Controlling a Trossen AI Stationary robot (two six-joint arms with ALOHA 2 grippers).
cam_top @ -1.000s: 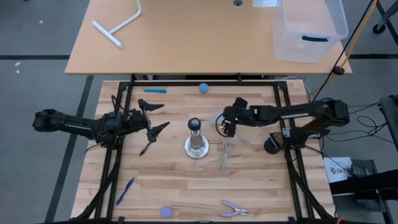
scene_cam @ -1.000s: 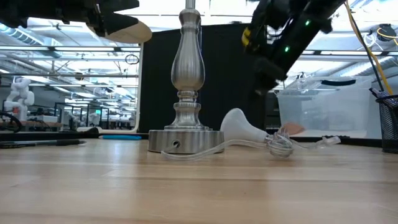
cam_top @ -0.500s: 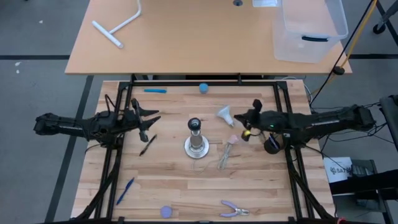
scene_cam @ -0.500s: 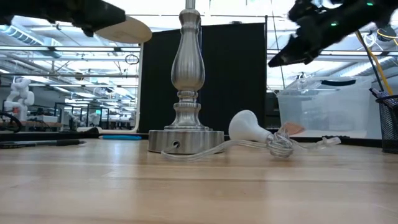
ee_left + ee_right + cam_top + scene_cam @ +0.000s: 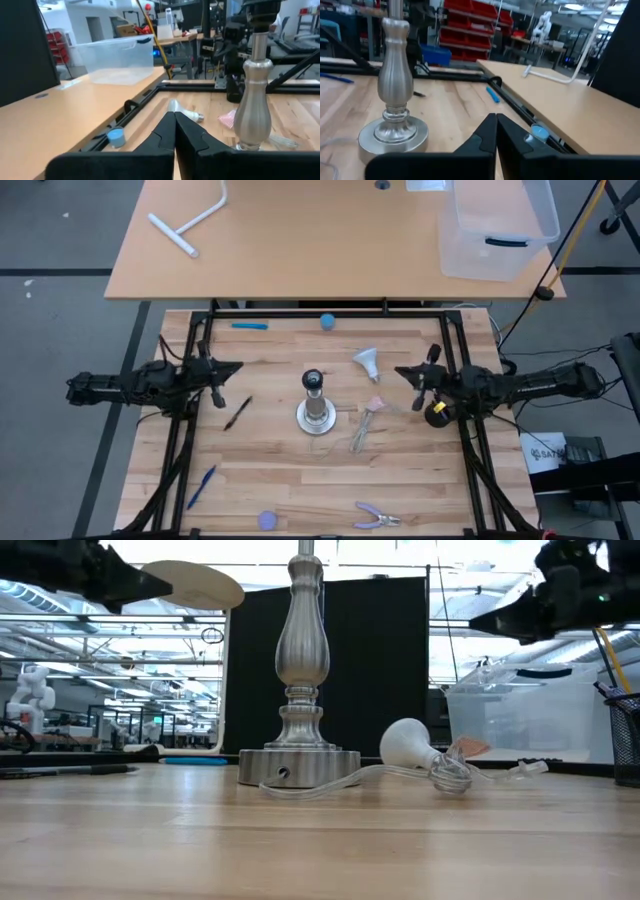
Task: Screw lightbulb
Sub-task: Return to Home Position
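Note:
The white lightbulb point(image 5: 366, 361) lies on its side on the wooden table, right of and a little beyond the silver lamp stand point(image 5: 316, 408). In the low view its globe point(image 5: 405, 745) rests on the wood with the neck pointing right. It also shows in the left wrist view as the lightbulb point(image 5: 182, 111). My left gripper point(image 5: 232, 367) hovers shut near the table's left side, pointing at the stand point(image 5: 252, 90). My right gripper point(image 5: 403, 371) hovers shut right of the bulb, also pointing at the stand point(image 5: 395, 85). Neither touches anything.
The stand's clear cord point(image 5: 360, 432) and a pink scrap point(image 5: 375, 403) lie right of the base. A black pen point(image 5: 237, 413), blue pens point(image 5: 250, 326), a small blue ball point(image 5: 327, 321), pliers point(image 5: 375, 517) and a black cup point(image 5: 437, 413) are scattered about. A clear bin point(image 5: 497, 225) stands on the far table.
Both grippers have shut and drawn back from the stand, the left toward the table's left edge, the right from over the bulb toward the right edge. The bulb has turned and rolled a little on the table, away from the stand.

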